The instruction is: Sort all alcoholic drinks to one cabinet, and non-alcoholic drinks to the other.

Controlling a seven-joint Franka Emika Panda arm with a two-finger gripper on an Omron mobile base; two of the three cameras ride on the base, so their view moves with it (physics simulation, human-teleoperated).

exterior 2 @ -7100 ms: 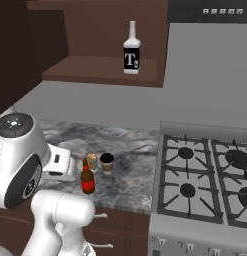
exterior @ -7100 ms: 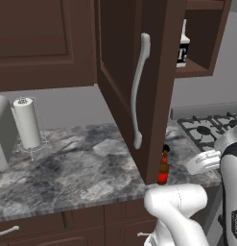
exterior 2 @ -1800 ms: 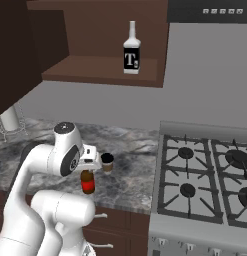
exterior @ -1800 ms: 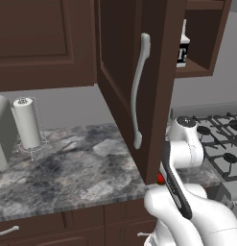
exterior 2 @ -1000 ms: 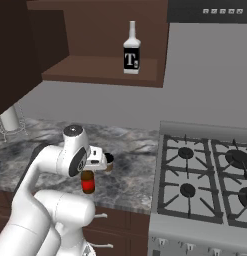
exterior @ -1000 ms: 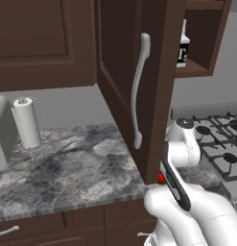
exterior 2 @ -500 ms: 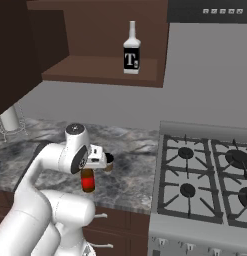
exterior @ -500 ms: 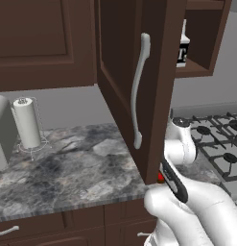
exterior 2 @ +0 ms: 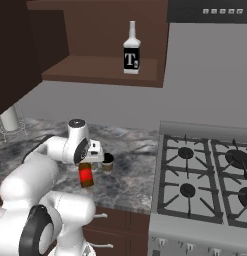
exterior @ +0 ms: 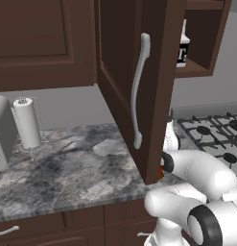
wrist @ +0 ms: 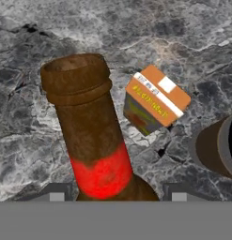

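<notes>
The brown bottle (wrist: 96,140) with a red label is held tilted just off the counter, also seen as the brown bottle (exterior 2: 86,176) near the front edge. My gripper (wrist: 117,194) straddles its neck from above, jaws closed on it; from the right base view the gripper (exterior 2: 88,162) sits on the bottle's top. A yellow-orange carton (wrist: 155,101) and a dark-lidded coffee cup (wrist: 216,150) stand just behind the bottle; the cup (exterior 2: 108,161) shows beside the hand. The white "T" bottle (exterior 2: 131,50) stands on the open cabinet's shelf (exterior 2: 95,71).
The open cabinet door (exterior: 122,72) with its long silver handle (exterior: 138,91) hangs over the counter right in front of the arm. A paper towel roll (exterior: 27,123) stands at the left. The stove (exterior 2: 205,175) lies to the right, a range hood (exterior 2: 210,10) above it.
My hand has gripped the brown bottle and begun to lift it. The brown bottle has risen and tilted; the white bottle, carton and cup have not moved.
</notes>
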